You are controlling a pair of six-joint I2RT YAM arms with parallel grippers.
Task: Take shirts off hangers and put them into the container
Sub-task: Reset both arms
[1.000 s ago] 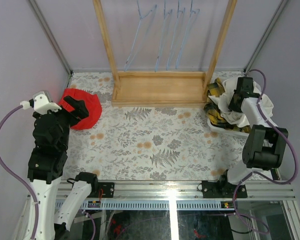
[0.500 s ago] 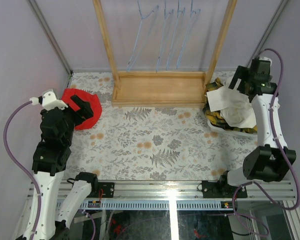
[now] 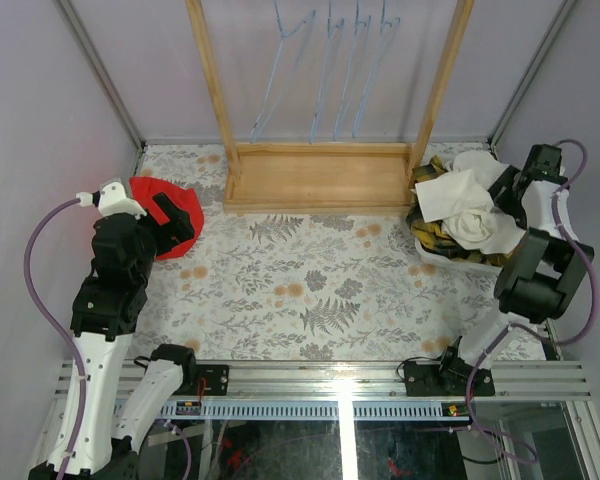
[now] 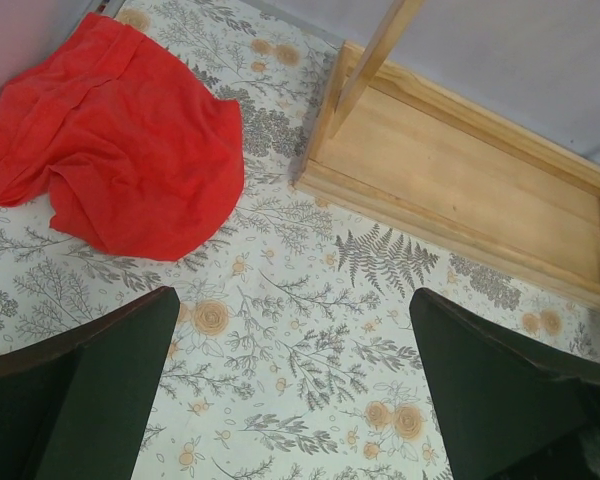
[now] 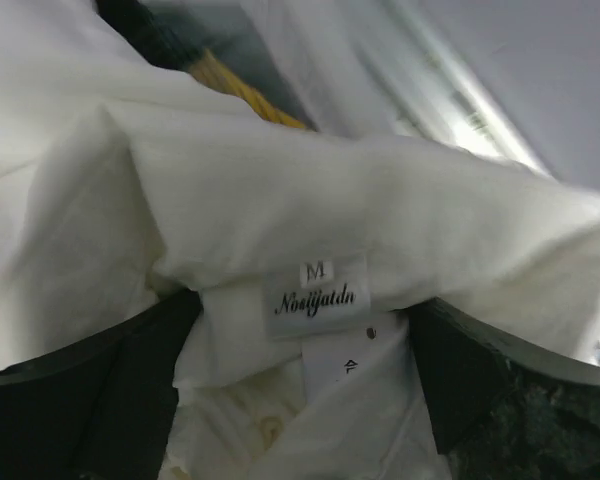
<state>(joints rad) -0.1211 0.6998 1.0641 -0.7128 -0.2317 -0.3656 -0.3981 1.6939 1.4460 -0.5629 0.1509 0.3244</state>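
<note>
Shirts (image 3: 468, 212) lie heaped in the white container (image 3: 460, 262) at the far right of the table (image 3: 310, 290), a white one topmost, plaid beneath. My right gripper (image 5: 305, 305) hangs spread wide over the white collar (image 5: 310, 200); my left gripper (image 4: 292, 300) stands open too, beside a red cloth (image 4: 110, 160).

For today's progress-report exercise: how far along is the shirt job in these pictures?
Done: no shirts hung yet; all four hangers hang bare on the rack, and the shirts are piled in the container. In hand: nothing; the right gripper stands open over a white shirt, the left gripper open over the table. Left: hanging the shirts.
</note>
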